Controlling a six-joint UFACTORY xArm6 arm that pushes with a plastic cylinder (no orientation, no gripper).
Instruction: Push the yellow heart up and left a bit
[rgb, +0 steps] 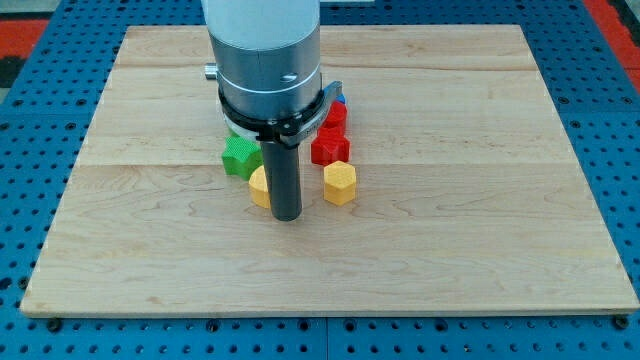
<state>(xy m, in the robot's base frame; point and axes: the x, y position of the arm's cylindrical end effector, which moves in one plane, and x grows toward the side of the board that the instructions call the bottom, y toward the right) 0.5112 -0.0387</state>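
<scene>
Nearest the camera, my tip (287, 216) rests on the wooden board (480, 240), touching the yellow heart (259, 187) at the heart's 4 o'clock side.

Being a bare rod, it has no fingers to open or close and holds nothing; it can only shove. Most of the heart is hidden behind the rod, just below the green block (240, 156), which lies at its 11 o'clock. A yellow hexagon block (340, 184) sits at 3 o'clock of the rod, with a red block (330, 147) above it, another red block (335, 115) behind that, and a blue sliver (341, 98) beyond. Judging from this, a short, slow push toward 10 o'clock from the present contact should do; the green block stands right in that path, so stopping early avoids carrying it along.
</scene>
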